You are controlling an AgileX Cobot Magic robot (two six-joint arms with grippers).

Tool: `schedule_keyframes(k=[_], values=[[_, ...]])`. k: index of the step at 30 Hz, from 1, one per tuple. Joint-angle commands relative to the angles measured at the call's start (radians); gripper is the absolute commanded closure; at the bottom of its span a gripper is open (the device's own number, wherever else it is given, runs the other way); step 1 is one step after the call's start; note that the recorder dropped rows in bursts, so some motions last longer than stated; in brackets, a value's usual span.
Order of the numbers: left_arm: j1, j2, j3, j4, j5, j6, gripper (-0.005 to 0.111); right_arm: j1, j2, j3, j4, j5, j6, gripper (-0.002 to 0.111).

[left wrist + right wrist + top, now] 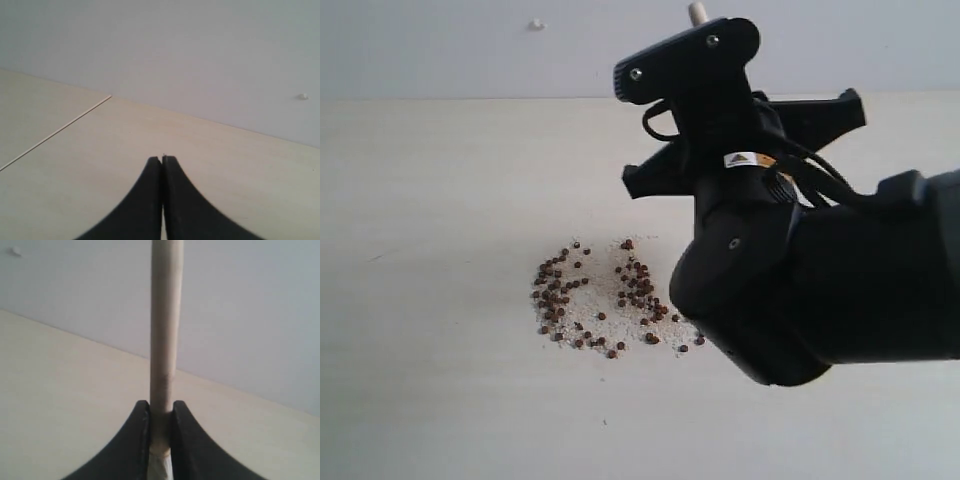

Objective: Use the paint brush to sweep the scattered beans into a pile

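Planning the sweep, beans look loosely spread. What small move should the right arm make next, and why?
Probably draw the paint brush, clamped in the right gripper, leftward in the exterior view through the beans: they lie in a loose ring, and the arm stands at their right edge. The bristles are hidden.

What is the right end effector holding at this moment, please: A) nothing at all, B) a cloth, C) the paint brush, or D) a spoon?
C: the right wrist view shows the right end effector closed on the paint brush, with its pale handle rising from between the jaws.
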Motion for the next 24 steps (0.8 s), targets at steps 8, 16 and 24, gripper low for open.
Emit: schedule_keyframes(k=[8, 16, 24], values=[[0.0, -0.006, 0.003, 0.007, 0.0, -0.004, 0.107, 0.045, 0.071, 0.211, 0.008, -0.029, 0.304, 0.108], [0.0, -0.006, 0.003, 0.007, 0.0, -0.004, 0.107, 0.045, 0.088, 0.212, -0.166, 0.126, 0.549, 0.108], [0.0, -0.006, 0.003, 0.007, 0.0, -0.004, 0.107, 0.045, 0.088, 0.212, -0.222, 0.133, 0.726, 0.108]])
